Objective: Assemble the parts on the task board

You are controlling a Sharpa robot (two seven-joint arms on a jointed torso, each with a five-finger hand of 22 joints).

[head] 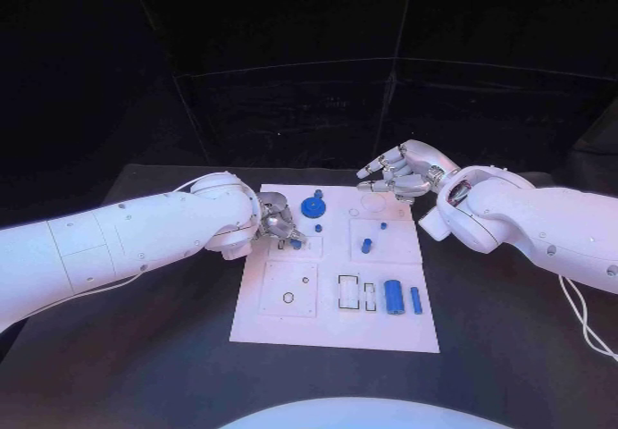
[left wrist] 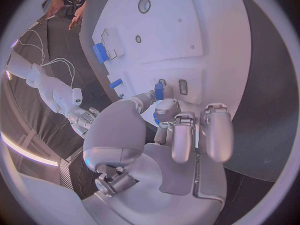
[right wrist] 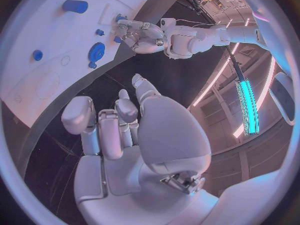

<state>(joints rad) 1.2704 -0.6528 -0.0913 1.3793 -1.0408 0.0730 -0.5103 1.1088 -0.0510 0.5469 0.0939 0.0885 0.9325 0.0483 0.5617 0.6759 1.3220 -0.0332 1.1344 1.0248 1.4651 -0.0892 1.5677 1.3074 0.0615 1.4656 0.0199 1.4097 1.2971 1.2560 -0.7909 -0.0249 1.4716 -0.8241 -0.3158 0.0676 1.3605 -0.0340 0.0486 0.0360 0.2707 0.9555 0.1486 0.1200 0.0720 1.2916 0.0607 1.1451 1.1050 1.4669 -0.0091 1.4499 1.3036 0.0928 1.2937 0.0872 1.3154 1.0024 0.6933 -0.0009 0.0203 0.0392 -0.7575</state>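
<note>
The white task board (head: 299, 323) lies in the middle of the black table. My left hand (head: 274, 222) is low over the board's left side and pinches a small blue part (left wrist: 159, 91) between thumb and a finger, just above the plate (left wrist: 206, 45). A blue gear (head: 313, 207) and a small blue peg (head: 318, 228) sit right beside that hand. My right hand (head: 402, 172) hovers over the board's far edge with loosely bent fingers and nothing in it. From the right wrist view, the gear (right wrist: 97, 50) and my left hand (right wrist: 142, 35) are visible beyond my right hand (right wrist: 119, 130).
Two blue cylinders (head: 394, 298) (head: 416, 300) lie side by side at the board's near right. Two more small blue parts (head: 366, 244) (head: 382, 226) stand in the right middle panel. A rectangular slot (head: 349, 291) and a small ring hole (head: 288, 298) are on the near half.
</note>
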